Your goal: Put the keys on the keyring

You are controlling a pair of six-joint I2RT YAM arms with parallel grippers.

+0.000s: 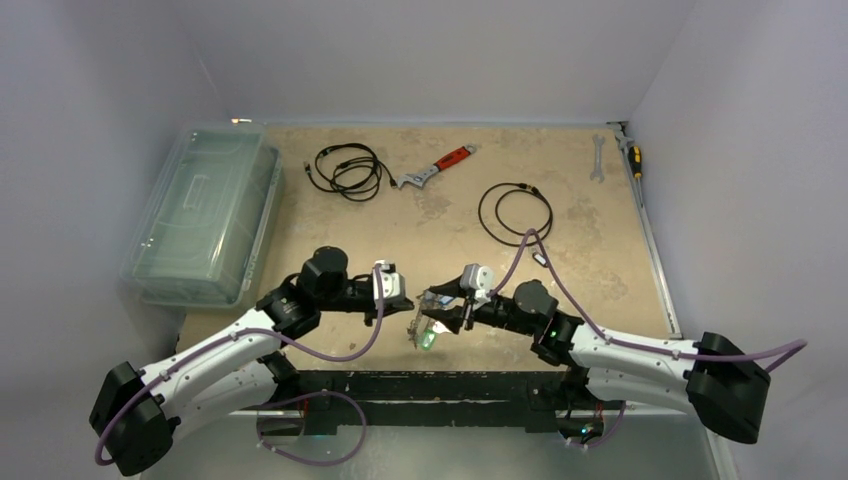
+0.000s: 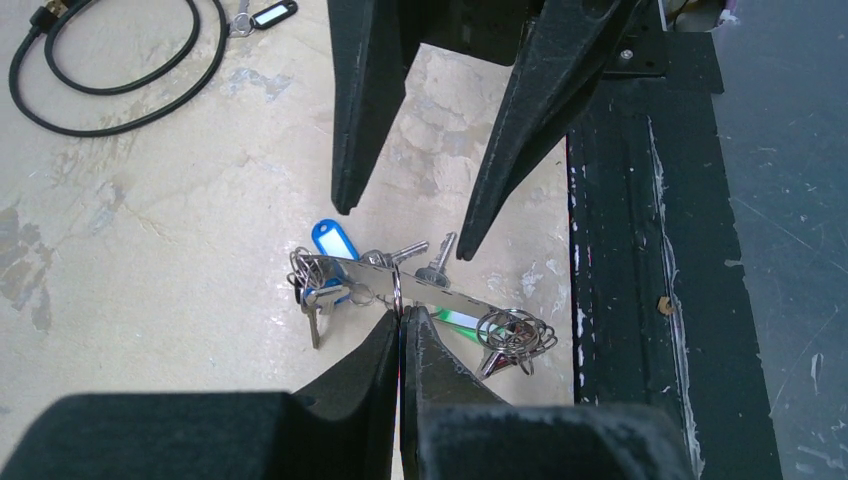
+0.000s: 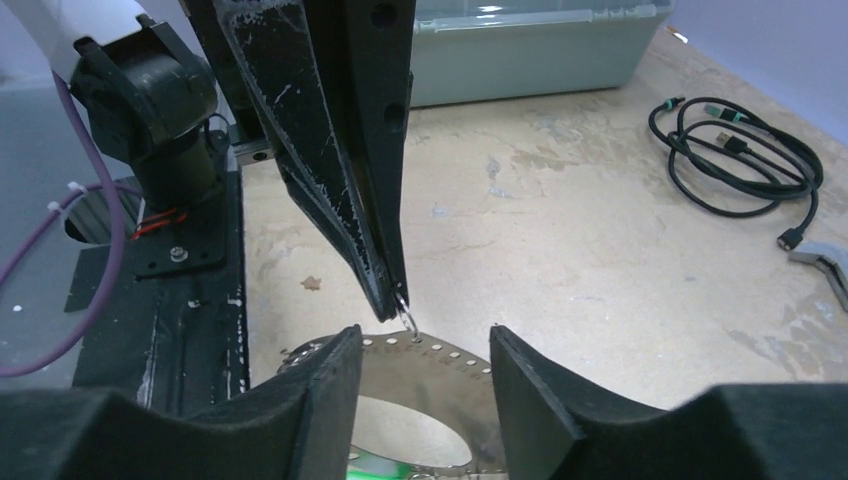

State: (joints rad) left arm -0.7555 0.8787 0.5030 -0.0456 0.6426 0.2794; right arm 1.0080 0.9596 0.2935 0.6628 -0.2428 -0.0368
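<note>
Left gripper (image 2: 402, 322): fingers pressed together on a small wire loop (image 2: 397, 290) at the edge of the keyring (image 2: 470, 295), which is held up between both grippers with keys (image 2: 315, 300) bunched along it. Right gripper (image 2: 406, 228): fingers apart, either side of the band, apparently clear of it. Advised: firm left pinch, level band, slow right approach.

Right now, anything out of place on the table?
One dark-tagged key lies alone beside the black cable loop, far from the keyring, which is held by a small split ring in the left gripper. Nothing looks spilled or damaged.
</note>
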